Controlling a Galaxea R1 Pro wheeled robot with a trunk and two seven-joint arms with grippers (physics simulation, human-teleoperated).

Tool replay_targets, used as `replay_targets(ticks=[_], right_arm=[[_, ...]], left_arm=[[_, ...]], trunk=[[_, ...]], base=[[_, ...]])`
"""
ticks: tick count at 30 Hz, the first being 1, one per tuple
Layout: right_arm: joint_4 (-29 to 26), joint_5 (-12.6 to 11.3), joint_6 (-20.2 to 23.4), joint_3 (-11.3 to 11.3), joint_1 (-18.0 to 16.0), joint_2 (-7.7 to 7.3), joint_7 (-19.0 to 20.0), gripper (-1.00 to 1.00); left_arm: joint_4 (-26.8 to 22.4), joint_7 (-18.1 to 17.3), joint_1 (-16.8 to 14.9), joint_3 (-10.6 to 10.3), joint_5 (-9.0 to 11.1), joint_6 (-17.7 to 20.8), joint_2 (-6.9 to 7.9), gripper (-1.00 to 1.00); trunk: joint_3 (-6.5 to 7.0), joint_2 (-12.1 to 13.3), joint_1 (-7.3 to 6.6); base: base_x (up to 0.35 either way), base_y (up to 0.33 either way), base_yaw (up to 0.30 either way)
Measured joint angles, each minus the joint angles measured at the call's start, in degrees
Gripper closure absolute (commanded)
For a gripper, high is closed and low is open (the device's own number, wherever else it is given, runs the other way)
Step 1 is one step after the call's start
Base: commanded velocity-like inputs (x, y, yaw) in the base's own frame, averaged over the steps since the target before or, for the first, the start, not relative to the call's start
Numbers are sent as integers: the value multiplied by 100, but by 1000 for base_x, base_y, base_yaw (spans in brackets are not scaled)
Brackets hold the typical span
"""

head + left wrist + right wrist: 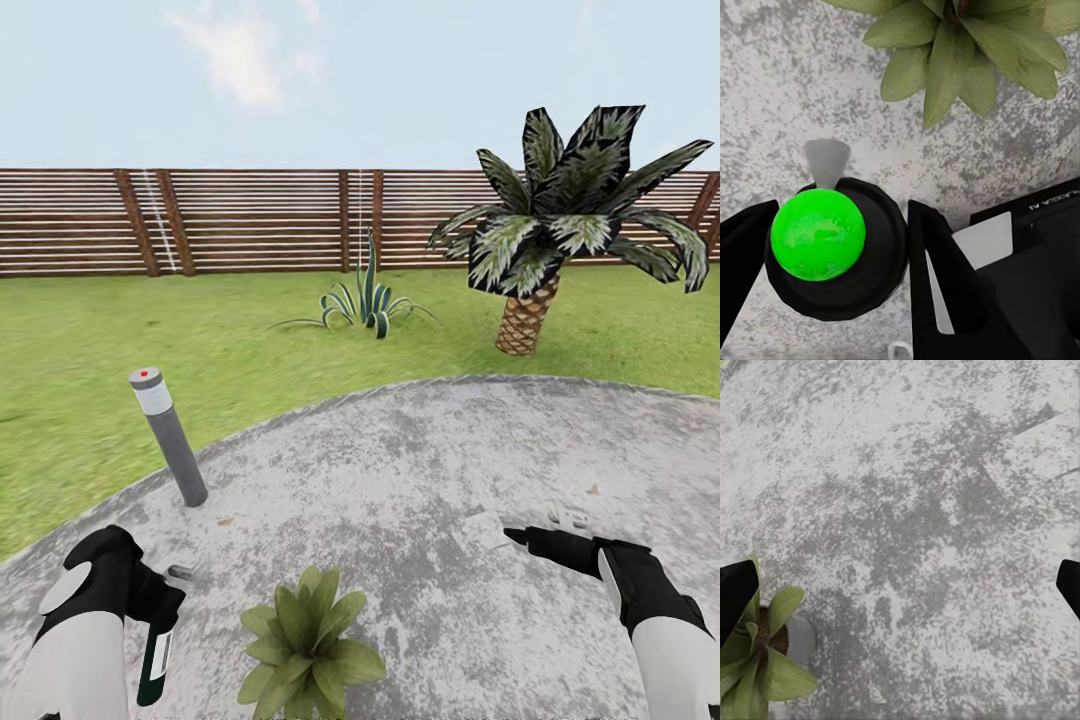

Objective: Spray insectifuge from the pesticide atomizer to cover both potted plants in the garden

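My left gripper (160, 605) is shut on the pesticide atomizer (156, 660), a slim dark green bottle with a white label that hangs below my hand, its grey spray head (181, 573) on top. In the left wrist view the atomizer (832, 251) sits between both fingers (937, 270), its grey nozzle (826, 161) pointing toward a potted plant (952, 52). That leafy rosette (305, 640) stands just right of the bottle on the patio. My right gripper (518, 537) hovers open over bare paving right of the plant. Its wrist view catches the plant's grey pot (799, 639). The other potted plant is out of view.
A grey bollard lamp (168, 440) with a red dot stands at the patio (430, 470) edge, ahead of my left hand. On the lawn (90, 350) beyond grow a spiky potless plant (365, 300) and a palm (555, 225). A wooden slat fence (250, 220) closes the back.
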Motion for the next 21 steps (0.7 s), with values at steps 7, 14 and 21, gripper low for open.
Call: replay_targets(ticks=[7,14,21], right_arm=[[1,-1,-2,1,0,0,-1,-100],[0,-3,0,0,0,0,0,-100],[0,-2,-1,0,0,0,0,-100]], left_arm=[[1,-12,0,-12,-1,0,-10,100],[6,-13,0,0,-8,0,-67,100],[5,-21,0,3,-9,1,-79,100]], trunk=[[-63,0,-1],[-127,0,0],[-190,0,-3]], base=[[149,114,0],[14,12,0],[116,12,0]])
